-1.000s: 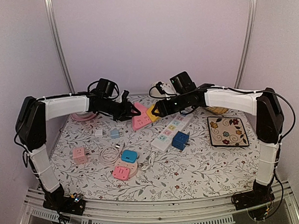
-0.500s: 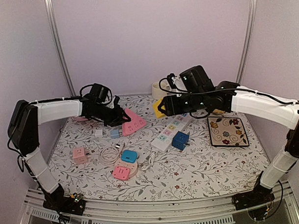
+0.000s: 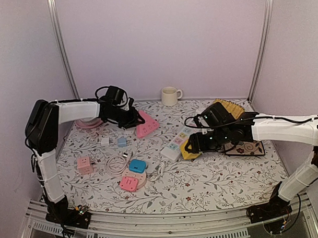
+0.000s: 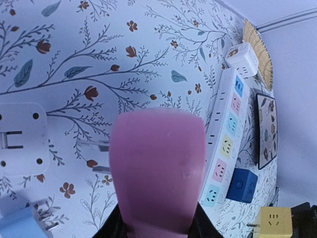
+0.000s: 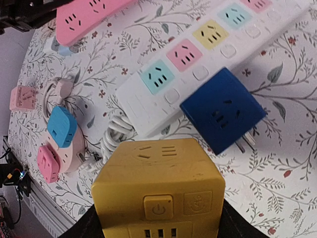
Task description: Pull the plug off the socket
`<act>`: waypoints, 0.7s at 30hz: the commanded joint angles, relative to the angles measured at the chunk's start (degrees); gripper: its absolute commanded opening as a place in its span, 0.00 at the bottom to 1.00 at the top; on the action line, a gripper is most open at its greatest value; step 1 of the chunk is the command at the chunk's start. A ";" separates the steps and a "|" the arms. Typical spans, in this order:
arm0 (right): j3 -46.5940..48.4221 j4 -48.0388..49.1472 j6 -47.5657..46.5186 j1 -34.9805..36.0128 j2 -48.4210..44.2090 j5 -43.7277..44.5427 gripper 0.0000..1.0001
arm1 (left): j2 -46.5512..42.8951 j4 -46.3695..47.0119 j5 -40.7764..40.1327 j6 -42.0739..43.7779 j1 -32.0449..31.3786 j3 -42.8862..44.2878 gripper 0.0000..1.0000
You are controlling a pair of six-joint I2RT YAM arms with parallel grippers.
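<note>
A pink socket strip (image 3: 147, 124) is tilted up off the table at the back left. My left gripper (image 3: 131, 119) is shut on its near end. In the left wrist view the strip (image 4: 158, 168) fills the middle and hides the jaws of the left gripper (image 4: 157, 229). A yellow cube plug (image 3: 191, 148) is apart from the pink strip. My right gripper (image 3: 197, 144) is shut on it, low over the table by the white power strip (image 3: 175, 144). In the right wrist view the cube (image 5: 158, 188) sits between the jaws of the right gripper (image 5: 158, 225).
A blue cube adapter (image 5: 223, 110) lies against the white strip (image 5: 198, 59). A round pink and blue socket (image 3: 133, 175) with a coiled cable, a pink cube (image 3: 85, 164) and two small adapters (image 3: 113, 142) lie front left. A mug (image 3: 170, 95), woven mat (image 3: 229, 107) and floral coaster (image 3: 251, 146) are at the back and right.
The yellow cube has come off the pink strip. My right gripper carried it from the back to the front right and down beside the white strip. My left gripper kept hold of the pink strip.
</note>
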 commanded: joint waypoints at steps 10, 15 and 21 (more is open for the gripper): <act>-15.86 6.25 14.84 0.55 -7.21 -4.76 0.03 | 8.17 1.61 3.23 1.66 -0.13 6.13 0.07; -16.66 8.04 15.13 0.53 -4.62 -6.00 0.04 | 10.12 0.25 4.18 1.64 -0.13 8.47 0.22; -15.72 7.30 15.83 -0.71 -0.22 -6.57 0.06 | 9.36 -1.79 2.39 2.87 -0.13 10.05 0.63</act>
